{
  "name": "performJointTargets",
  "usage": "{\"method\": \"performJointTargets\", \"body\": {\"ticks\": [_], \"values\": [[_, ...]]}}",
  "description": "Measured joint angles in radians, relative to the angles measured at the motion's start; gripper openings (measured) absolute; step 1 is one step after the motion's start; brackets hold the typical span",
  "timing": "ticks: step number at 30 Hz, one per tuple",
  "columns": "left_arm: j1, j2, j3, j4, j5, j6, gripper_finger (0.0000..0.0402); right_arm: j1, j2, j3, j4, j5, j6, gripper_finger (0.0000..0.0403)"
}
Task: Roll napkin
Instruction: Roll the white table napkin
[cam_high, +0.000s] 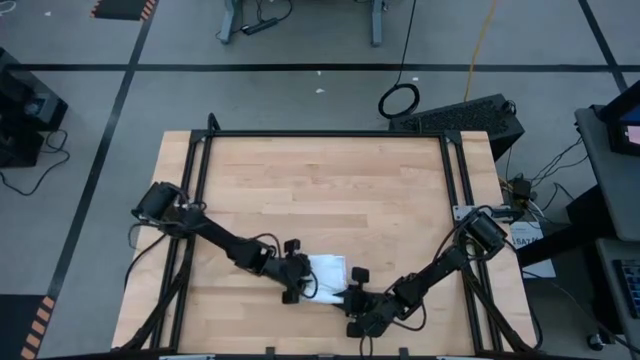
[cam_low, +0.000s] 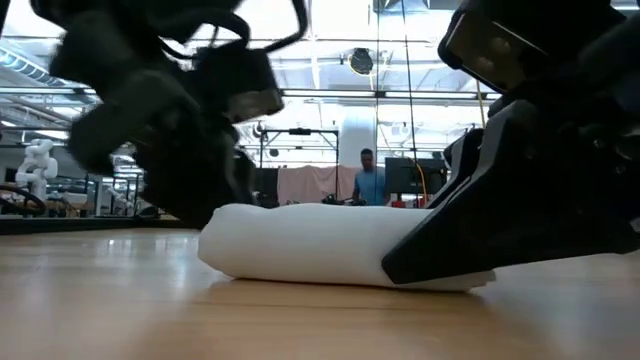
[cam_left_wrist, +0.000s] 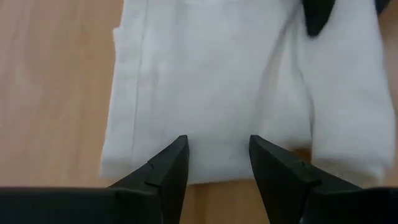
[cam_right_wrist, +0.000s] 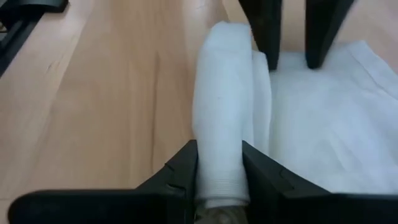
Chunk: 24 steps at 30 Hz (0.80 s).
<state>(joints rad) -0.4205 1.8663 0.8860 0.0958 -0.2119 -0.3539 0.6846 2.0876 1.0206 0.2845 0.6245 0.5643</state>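
the right gripper (cam_right_wrist: 219, 171) pinched the rolled end of the napkin (cam_right_wrist: 298, 124); the left gripper (cam_left_wrist: 217, 162) stood spread at the flat edge. rolling well probably meant turning evenly, keeping the roll tight.

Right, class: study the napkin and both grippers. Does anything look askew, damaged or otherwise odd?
Nothing stands out. The napkin lies partly rolled on the table, its rolled edge between the right gripper fingers, the flat part unrolled. The left gripper stands open over the flat part. No tears or stains show.
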Motion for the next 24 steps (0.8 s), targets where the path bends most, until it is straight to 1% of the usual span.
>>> {"method": "performJointTargets", "body": {"ticks": [2, 7, 11, 14, 16, 19, 24], "values": [[-0.024, -0.041, -0.004, -0.051, -0.053, -0.004, 0.0175, -0.009, -0.001, 0.0, 0.005, -0.027, 0.001, 0.0085], [-0.106, -0.155, -0.009, -0.116, -0.168, 0.008, 0.0175, -0.051, -0.005, 0.002, 0.013, -0.173, 0.066, 0.0072], [-0.187, -0.169, -0.01, -0.093, -0.231, 0.019, 0.0176, -0.081, -0.003, 0.002, 0.035, -0.241, 0.078, 0.0071], [-0.225, -0.153, -0.008, -0.05, -0.284, 0.032, 0.0176, -0.088, -0.002, 0.002, 0.056, -0.249, 0.052, 0.0073], [-0.232, -0.138, -0.009, -0.039, -0.307, 0.084, 0.0176, -0.089, -0.002, 0.002, 0.056, -0.249, 0.029, 0.0073], [-0.207, -0.108, -0.009, 0.026, -0.309, 0.161, 0.0176, -0.088, -0.001, 0.001, 0.057, -0.255, 0.003, 0.0072], [-0.135, -0.028, -0.009, 0.133, -0.148, 0.335, 0.0176, -0.088, -0.001, 0.0, 0.057, -0.266, -0.006, 0.0072]]}}
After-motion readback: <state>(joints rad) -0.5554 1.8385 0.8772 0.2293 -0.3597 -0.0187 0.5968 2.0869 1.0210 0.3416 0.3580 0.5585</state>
